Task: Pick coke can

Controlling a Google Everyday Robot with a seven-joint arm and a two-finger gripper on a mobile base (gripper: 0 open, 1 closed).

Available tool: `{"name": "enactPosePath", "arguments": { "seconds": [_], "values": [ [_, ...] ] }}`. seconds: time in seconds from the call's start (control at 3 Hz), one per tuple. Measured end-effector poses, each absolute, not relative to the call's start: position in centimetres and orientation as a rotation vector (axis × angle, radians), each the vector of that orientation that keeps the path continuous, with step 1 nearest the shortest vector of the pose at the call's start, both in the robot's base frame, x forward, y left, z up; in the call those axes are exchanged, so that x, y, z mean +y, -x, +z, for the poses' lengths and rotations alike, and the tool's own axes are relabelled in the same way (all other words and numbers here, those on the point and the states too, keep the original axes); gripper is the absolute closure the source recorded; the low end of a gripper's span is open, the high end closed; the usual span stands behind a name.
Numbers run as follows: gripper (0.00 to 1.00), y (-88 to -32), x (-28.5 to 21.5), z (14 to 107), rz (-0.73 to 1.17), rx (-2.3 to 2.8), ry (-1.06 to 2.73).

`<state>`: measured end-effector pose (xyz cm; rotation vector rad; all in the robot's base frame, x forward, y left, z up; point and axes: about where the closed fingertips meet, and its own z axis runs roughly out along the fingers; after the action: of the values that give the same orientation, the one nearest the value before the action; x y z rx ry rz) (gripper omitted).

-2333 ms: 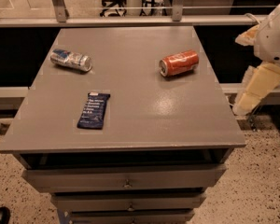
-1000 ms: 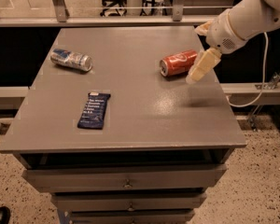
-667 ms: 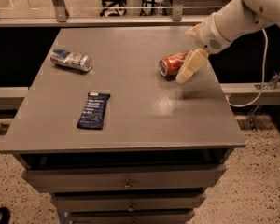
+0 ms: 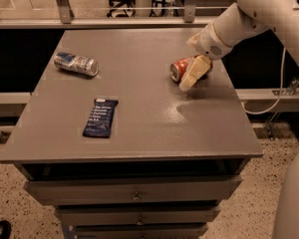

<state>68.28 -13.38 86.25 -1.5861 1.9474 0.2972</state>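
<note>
Grey cabinet top (image 4: 139, 138) | coke can (image 4: 179, 68) lies on its side toward the right | gripper (image 4: 193, 75) has swung in from beyond the right edge and now sits against the can, partly covering it | grip state: cannot tell | judgement: approach nearly complete, can not lifted | silver-blue can (image 4: 75, 63) and snack bar (image 4: 100, 117) unmoved, well apart at left

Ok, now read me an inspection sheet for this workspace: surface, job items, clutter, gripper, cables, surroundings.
Surface: grey tabletop, flat, with a dull sheen right of centre.
Job's things: coke can on its side at right rear, partly hidden by the gripper.
Clutter: silver-and-blue can on its side at left rear; dark blue snack bar wrapper flat, left of centre.
Grippers: gripper low over the coke can's near side; contact cannot be judged.
Cables: one cable hanging behind the arm, right of the top.
Surroundings: drawers below; speckled floor.
</note>
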Motion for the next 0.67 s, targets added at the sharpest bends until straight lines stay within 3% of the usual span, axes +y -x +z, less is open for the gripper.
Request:
{"name": "enactPosePath", "arguments": {
  "seconds": [0.33, 0.67],
  "values": [
    [0.15, -68.54, -13.08, 84.82, 0.322, 1.984, 1.625],
    [0.38, -68.59, -13.12, 84.16, 0.334, 2.009, 1.648]
  ]
}}
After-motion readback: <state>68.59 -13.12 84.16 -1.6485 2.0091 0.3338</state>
